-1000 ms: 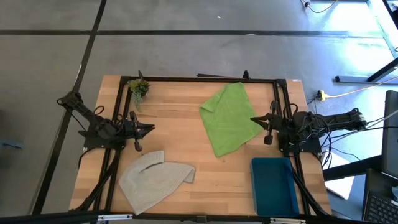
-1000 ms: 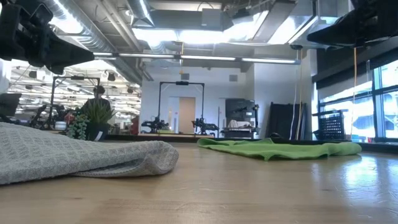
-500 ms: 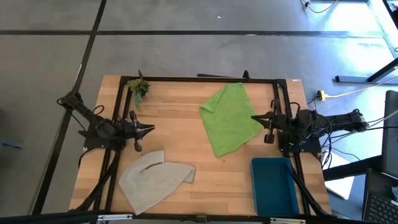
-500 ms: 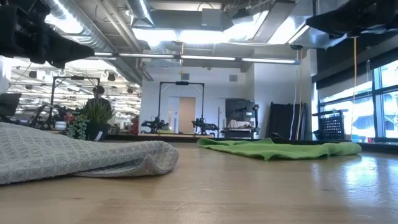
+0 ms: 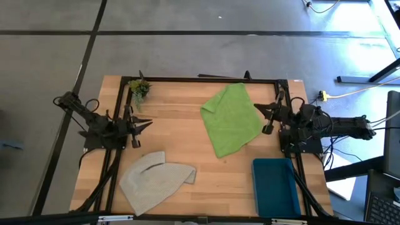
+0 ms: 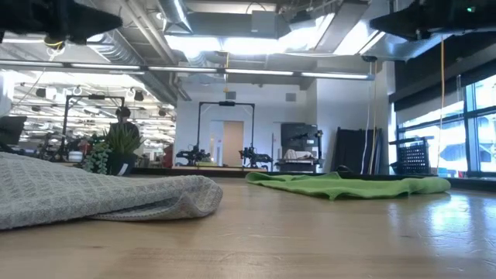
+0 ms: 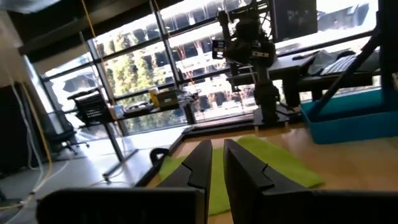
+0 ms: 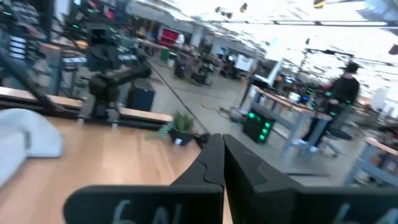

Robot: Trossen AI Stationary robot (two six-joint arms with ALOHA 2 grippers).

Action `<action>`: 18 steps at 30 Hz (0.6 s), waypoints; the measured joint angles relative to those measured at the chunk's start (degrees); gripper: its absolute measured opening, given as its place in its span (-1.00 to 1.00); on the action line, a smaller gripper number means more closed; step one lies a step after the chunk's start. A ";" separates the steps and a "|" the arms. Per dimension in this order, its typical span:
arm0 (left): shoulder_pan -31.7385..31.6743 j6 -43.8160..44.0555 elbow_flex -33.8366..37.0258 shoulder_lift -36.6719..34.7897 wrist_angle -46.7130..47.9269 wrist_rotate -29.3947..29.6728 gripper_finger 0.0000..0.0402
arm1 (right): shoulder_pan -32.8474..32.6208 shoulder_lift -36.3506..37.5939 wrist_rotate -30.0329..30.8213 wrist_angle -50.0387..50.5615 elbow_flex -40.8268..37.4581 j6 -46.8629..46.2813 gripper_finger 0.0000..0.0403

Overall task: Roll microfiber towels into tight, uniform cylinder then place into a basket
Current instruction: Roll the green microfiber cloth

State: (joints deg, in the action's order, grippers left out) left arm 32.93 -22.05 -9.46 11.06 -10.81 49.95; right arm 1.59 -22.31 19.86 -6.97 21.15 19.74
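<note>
The lime green towel (image 5: 230,119) lies flat on the far right part of the table, one corner folded over. The grey-beige towel (image 5: 156,181) lies loosely folded at the near left and shows close up in the low view (image 6: 93,194). The teal basket (image 5: 275,186) stands at the near right corner. My left gripper (image 5: 149,122) hangs above the table's left side, level, shut but for a thin slit (image 7: 217,163), holding nothing. My right gripper (image 5: 256,107) hangs above the green towel's right edge, level and shut (image 8: 224,155), clear of the cloth.
A small green plant sprig (image 5: 139,87) stands at the far left corner. Black frame rails (image 5: 200,79) run along the table's far edge and both sides. Bare wood lies between the two towels. A person (image 8: 339,93) stands in the room beyond the table.
Both grippers have risen, staying shut and holding nothing. My left gripper has rolled about its own axis as it rose. My right gripper has swung toward the table's far edge. The towels and the basket have stayed where they were.
</note>
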 joint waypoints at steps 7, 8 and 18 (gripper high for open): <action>-6.41 3.69 -5.62 10.66 -0.02 -1.84 -0.85 | 7.39 -13.74 -1.03 14.07 13.14 -3.85 -0.99; -7.59 4.85 -6.10 12.44 -0.02 -2.96 -0.85 | 8.59 -15.92 -2.22 16.84 15.11 -5.52 -0.99; -18.81 14.59 -9.19 28.87 0.17 -9.20 -0.85 | 20.09 -36.51 -7.48 30.30 29.50 -16.21 -0.93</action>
State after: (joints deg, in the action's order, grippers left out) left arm 14.12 -7.47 -18.65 39.93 -10.63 40.75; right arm 21.68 -58.82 12.38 23.33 50.65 3.54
